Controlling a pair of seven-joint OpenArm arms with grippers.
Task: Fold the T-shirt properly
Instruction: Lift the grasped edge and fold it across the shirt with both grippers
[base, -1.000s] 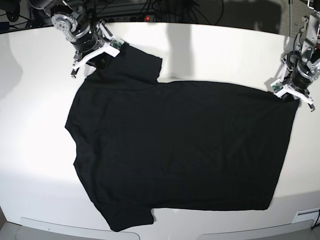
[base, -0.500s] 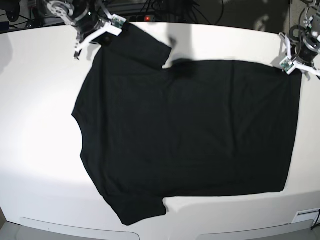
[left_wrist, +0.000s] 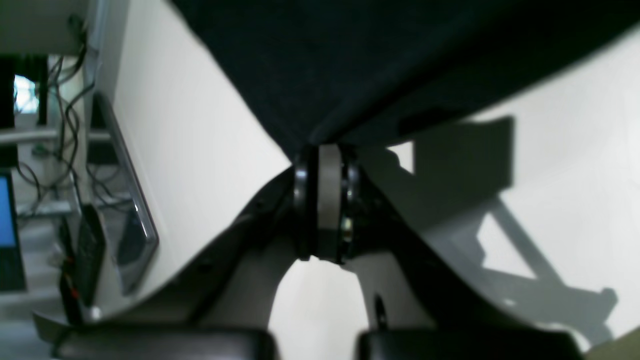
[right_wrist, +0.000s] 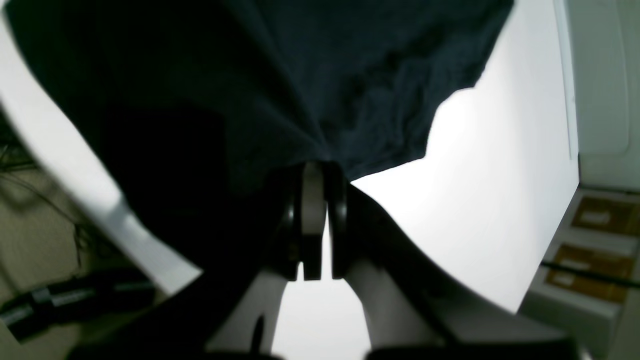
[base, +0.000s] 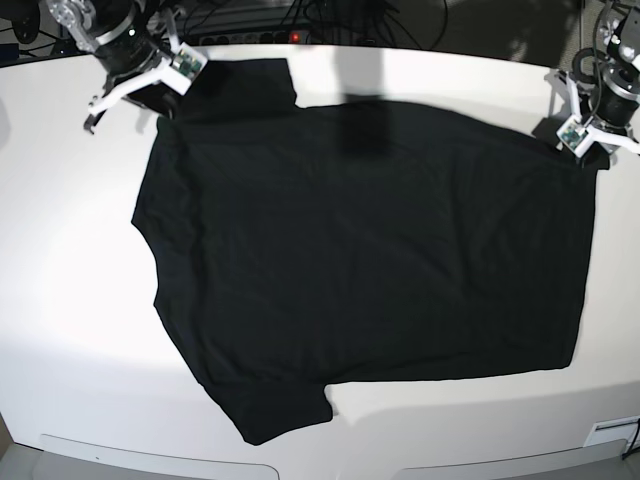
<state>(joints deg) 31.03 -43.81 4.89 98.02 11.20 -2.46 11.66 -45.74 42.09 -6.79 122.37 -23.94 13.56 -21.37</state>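
- The left gripper (left_wrist: 325, 165) has its fingers (left_wrist: 301, 200) pressed together on a corner of the T-shirt (left_wrist: 380, 60); black cloth fans out from the pinch point.
- The right gripper (right_wrist: 317, 172) is likewise clamped on the cloth (right_wrist: 280, 90), its two pads closed with fabric bunched between them near a sleeve edge.
- In the base view the left gripper (base: 590, 135) sits at the far right corner of the table (base: 60, 260), the right gripper (base: 150, 75) at the far left corner.
- The T-shirt (base: 370, 260) is spread out with its far side held up off the table by both grippers, plain black side up, across the middle of the tabletop, one sleeve at the far edge and the other near the front edge.
- Bare white tabletop lies along the left edge, in a strip along the front edge and in a narrower band along the right edge.
- Both arms reach in from the far edge, wrists angled down toward the cloth.
- Cables (base: 300, 15) run behind the far edge.
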